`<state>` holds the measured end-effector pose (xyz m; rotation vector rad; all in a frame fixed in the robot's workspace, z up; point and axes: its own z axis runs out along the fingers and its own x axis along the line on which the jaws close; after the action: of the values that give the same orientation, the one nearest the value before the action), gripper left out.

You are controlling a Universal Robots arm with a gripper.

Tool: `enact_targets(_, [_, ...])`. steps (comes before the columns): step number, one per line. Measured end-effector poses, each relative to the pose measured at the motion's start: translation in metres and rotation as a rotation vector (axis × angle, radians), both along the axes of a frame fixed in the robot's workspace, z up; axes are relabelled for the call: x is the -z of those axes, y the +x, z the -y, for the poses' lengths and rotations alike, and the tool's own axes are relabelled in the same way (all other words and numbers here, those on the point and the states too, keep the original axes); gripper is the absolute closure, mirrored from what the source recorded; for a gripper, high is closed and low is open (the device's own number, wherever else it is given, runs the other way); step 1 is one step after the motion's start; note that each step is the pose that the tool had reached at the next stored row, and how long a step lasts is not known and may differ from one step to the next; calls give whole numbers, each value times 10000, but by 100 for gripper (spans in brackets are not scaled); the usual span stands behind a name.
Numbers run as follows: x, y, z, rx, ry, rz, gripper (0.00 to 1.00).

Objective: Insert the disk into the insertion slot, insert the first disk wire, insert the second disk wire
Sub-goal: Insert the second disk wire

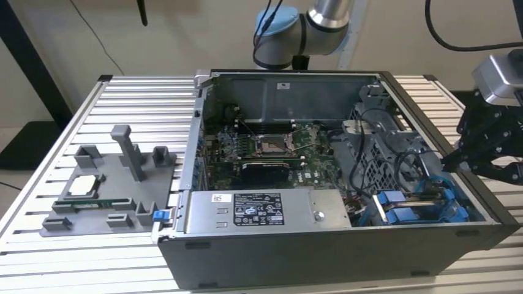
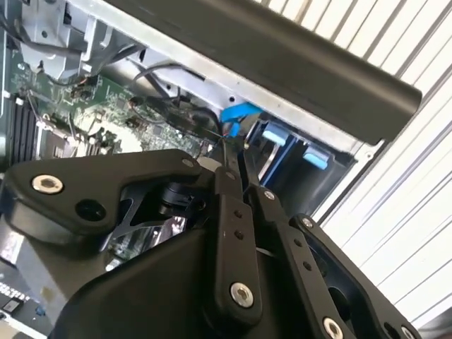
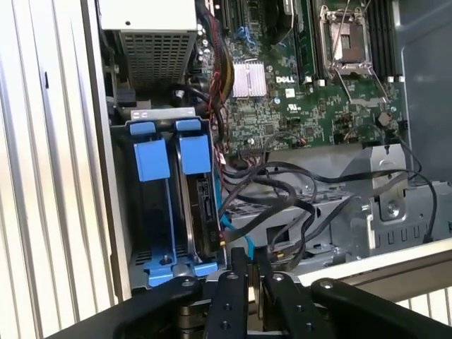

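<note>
Now the gripper (image 1: 457, 160) hangs at the exterior view's right, over the right wall of the open computer case (image 1: 327, 257), which lies on the ribbed metal counter (image 1: 131, 98). In both wrist views its black fingers (image 3: 236, 272) stand closed together, and between their tips a thin blue wire (image 3: 224, 229) seems to be pinched; the contact itself is too small to be sure.

The first wrist view looks down into the drive bay (image 3: 166, 268). There the disk (image 3: 203, 208) sits on its edge in the slot, with its blue carrier tab (image 3: 195, 152) beside a second blue tab (image 3: 151, 159). The blue wire runs along the disk's side up to the fingertips. This view also shows the grey heat sink (image 3: 248, 78) and the bundle of black cables (image 3: 296, 205) over the grey metal bracket.

The exterior view shows other things: the long silver power supply (image 1: 266, 211) along the near wall of the case, the motherboard (image 1: 270, 150) with its bare processor socket, the blue carriers (image 1: 408, 208) in the near right corner, and a grey fixture tray (image 1: 106, 196) to the left of the case.

The second wrist view shows the blue wire (image 2: 240, 113) against the case wall.
</note>
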<state>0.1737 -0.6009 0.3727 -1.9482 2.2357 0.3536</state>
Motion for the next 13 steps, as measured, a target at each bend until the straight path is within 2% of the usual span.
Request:
enact_targets(10, [-12, -393, -3, 1, -4, 0, 100])
enact_targets(11, [-12, -440, -3, 0, -26, 0, 100])
enact_targets(12, [-12, -481, -3, 0, -91, 0, 100])
enact_targets(13, [-12, -518, -3, 0, -231, 0, 100])
